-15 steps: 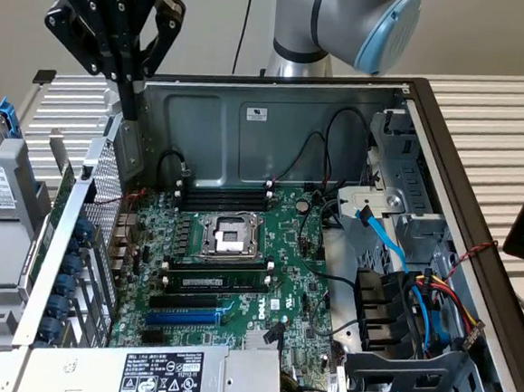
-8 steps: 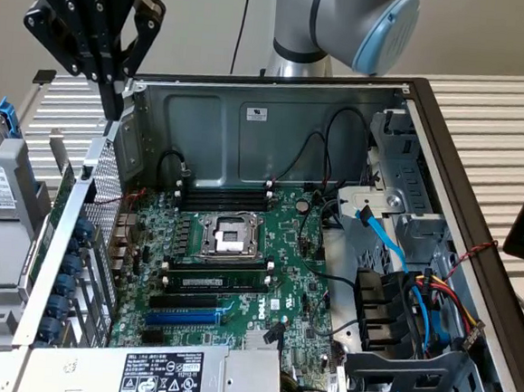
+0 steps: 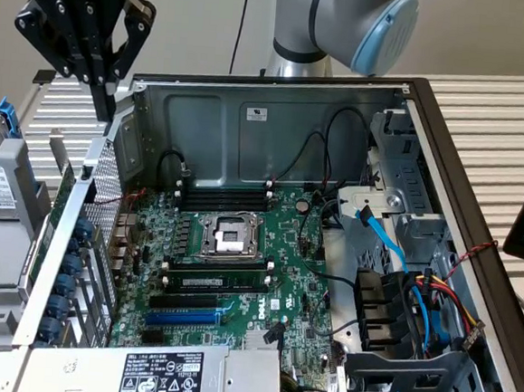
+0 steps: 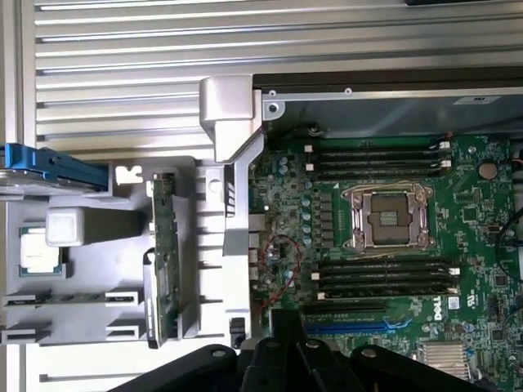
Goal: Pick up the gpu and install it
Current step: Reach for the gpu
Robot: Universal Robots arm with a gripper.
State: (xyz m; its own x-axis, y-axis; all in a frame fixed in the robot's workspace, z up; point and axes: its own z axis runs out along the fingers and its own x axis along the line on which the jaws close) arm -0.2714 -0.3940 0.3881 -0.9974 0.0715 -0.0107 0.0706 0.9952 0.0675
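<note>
While closed, end effector [image 3: 103, 106] seemingly near gpu [image 4: 166, 261].

The case wall [image 3: 107, 184] stands between gpu [image 4: 163, 253] and open room above the motherboard [image 3: 281, 247]; cables [image 3: 382, 233] crowd the exterior view's right.

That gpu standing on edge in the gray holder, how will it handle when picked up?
The gpu is a thin flat board, so probably stiff, not floppy. Standing on edge in the gray holder, it could tip if nudged. Its bare circuitry looks fragile.
</note>
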